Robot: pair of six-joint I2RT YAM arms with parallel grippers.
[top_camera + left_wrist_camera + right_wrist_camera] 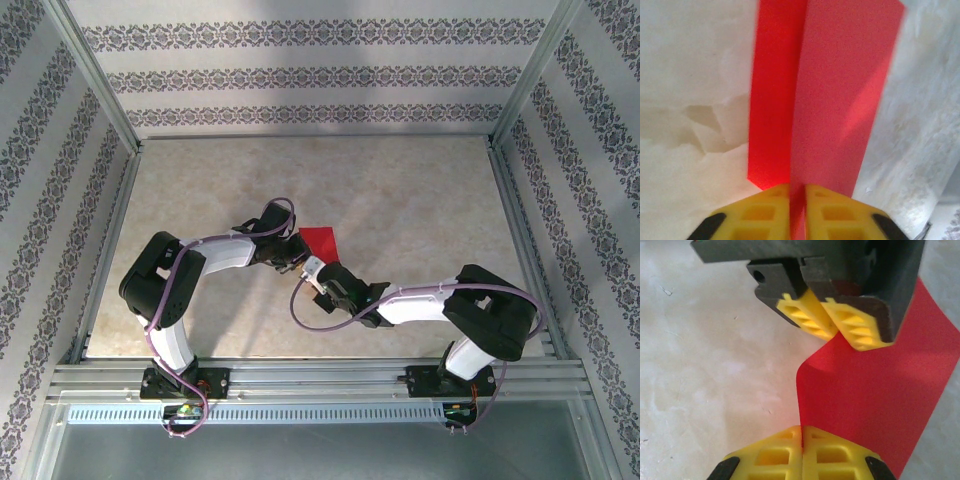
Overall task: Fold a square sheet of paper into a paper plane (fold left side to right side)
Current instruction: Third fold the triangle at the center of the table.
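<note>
Right wrist: right claw clamped on square sheet of paper; left claw just ahead, seemingly pinching too; first fold unfinished, uncreased.

Pale table lies bare toward the far, left and right sides. At its middle, left gripper and right gripper crowd tip to tip on the red paper. Patterned walls enclose three sides.
</note>
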